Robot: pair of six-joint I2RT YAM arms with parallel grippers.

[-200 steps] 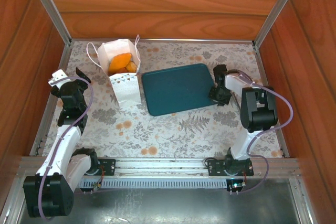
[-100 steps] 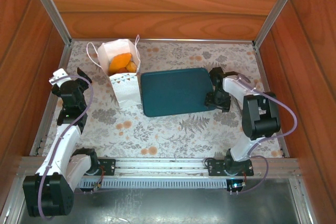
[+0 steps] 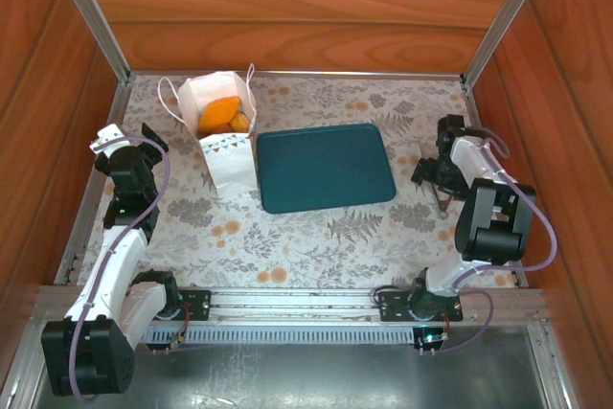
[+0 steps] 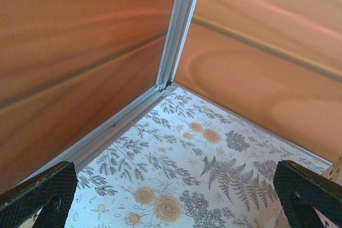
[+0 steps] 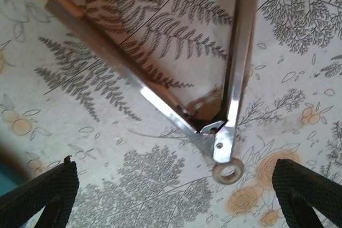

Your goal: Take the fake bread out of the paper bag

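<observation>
The white paper bag (image 3: pixel 228 146) stands upright at the back left with its mouth open. Golden-orange fake bread (image 3: pixel 222 114) shows inside it. My left gripper (image 3: pixel 129 144) hangs open left of the bag, apart from it. In the left wrist view its fingers (image 4: pixel 45 188) stand wide over bare floral cloth, facing the back-left corner. My right gripper (image 3: pixel 434 166) is open at the right, past the teal tray (image 3: pixel 326 168). In the right wrist view the right gripper (image 5: pixel 176 198) is open, with nothing between its fingers.
Metal tongs (image 5: pixel 222 132) lie on the floral cloth under the right gripper, their hinge ring toward the camera; they show as a thin dark shape (image 3: pixel 442 196) from above. Wooden walls and aluminium corner posts (image 4: pixel 179 30) close the table in on three sides.
The right gripper opened, let go of the tray's right edge after nudging it left and straighter, and swung right over the tongs. The left arm barely moved.
</observation>
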